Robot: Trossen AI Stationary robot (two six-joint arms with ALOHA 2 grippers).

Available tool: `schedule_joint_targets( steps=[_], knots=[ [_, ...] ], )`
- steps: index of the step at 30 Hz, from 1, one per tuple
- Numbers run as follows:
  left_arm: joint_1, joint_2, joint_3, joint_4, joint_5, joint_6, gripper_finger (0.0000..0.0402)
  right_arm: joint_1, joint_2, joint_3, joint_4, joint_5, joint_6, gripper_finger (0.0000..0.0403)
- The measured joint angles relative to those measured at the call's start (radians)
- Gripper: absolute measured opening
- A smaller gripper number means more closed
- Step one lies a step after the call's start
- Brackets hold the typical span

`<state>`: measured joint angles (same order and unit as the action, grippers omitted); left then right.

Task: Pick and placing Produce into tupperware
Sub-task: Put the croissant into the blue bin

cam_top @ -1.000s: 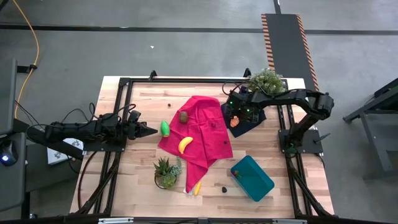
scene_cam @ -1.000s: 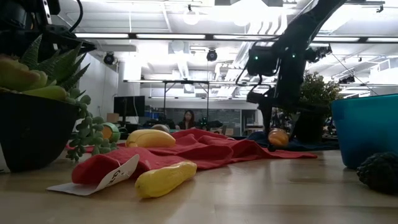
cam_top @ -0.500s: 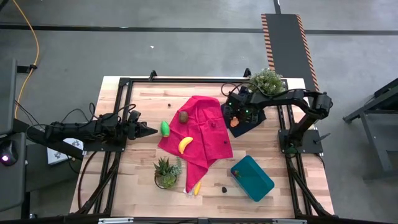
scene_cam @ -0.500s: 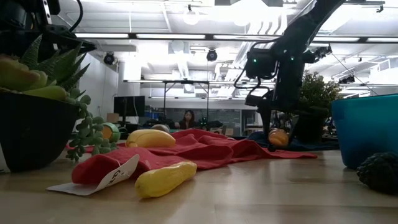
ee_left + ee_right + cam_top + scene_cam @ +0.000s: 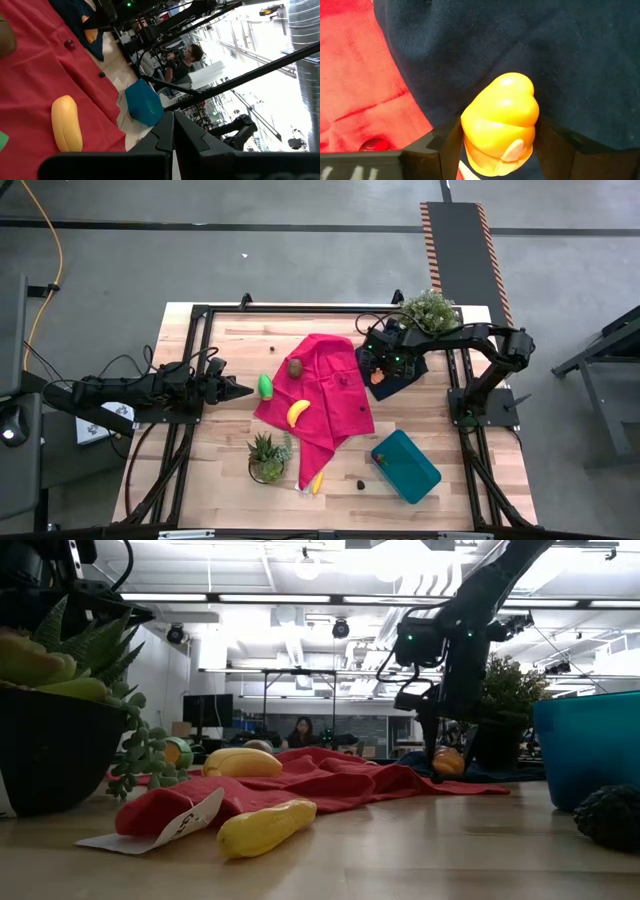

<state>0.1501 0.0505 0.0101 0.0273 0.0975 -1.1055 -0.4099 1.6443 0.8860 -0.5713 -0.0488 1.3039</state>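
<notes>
The orange piece (image 5: 377,377) lies on the dark navy cloth (image 5: 398,373) at the table's far right. My right gripper (image 5: 499,134) stands over it, shut on it. My left gripper (image 5: 247,391) is shut and waits at the table's left, just beside the green piece (image 5: 265,386). One yellow banana (image 5: 297,412) and the brown piece (image 5: 296,366) lie on the red cloth (image 5: 325,385). A second banana (image 5: 317,482) rests at that cloth's near end. The teal tub (image 5: 405,465) sits at the near right. My right gripper pinches the orange piece between its two fingers, one finger (image 5: 447,142) on each of its sides (image 5: 470,125). The fingers come from above, pointing down. The piece still rests on the navy cloth (image 5: 570,60).
A potted succulent (image 5: 267,455) stands near the table's near edge, and a leafy plant (image 5: 430,308) at the far right corner behind my right arm. A small dark lump (image 5: 360,481) lies beside the tub. Bare wood shows at the near left.
My right gripper has come down a little, settling around the orange piece. The piece has stayed on the navy cloth.
</notes>
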Motion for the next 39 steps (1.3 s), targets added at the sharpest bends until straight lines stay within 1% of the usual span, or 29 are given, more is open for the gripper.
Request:
schedule_joint_targets(
  steps=[6,17,24,28,39],
  knots=[
    [0.0,0.0,0.0,0.0,0.0,0.0,0.0001,0.0,0.0,0.02,-0.008,0.001,-0.021,0.0191],
    [0.0,0.0,0.0,0.0,0.0,0.0,0.0001,0.0,0.0,0.15,-0.023,0.009,-0.083,0.019],
    [0.0,0.0,0.0,0.0,0.0,0.0,0.0001,0.0,0.0,0.242,-0.022,0.012,-0.178,0.019],
    [0.0,0.0,0.0,0.0,0.0,0.0,0.0001,0.0,0.0,0.293,-0.029,-0.033,-0.254,0.019],
    [0.0,0.0,0.0,0.0,0.0,0.0,0.0001,0.02,0.0,0.457,-0.115,-0.043,-0.399,0.019]
  ],
)
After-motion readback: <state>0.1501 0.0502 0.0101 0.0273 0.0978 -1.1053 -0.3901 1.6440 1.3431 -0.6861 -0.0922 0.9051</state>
